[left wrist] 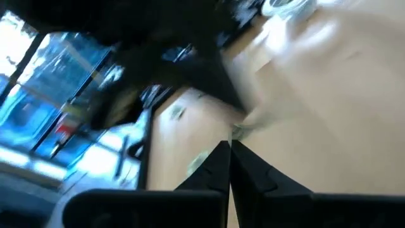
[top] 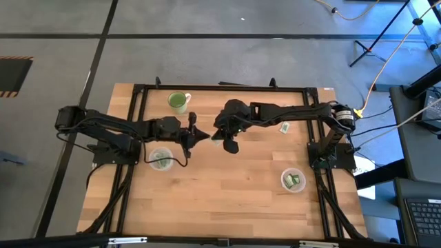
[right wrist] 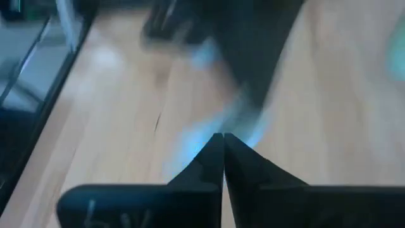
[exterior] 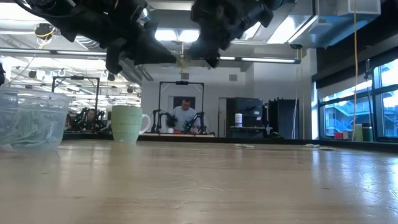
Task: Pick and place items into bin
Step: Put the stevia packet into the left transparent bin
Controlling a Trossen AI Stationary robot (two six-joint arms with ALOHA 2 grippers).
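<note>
Grey floor (top: 207,21); bright ceiling lights (exterior: 168,34); windows (exterior: 357,106) along one wall

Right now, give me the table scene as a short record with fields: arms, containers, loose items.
left gripper: shut, raised mid-table, tip to tip with the right
right gripper: shut, raised mid-table
held item: cannot tell
left tub: holds packets
right tub: holds packets
mug: upright, far side
loose packet: near the right arm
</note>
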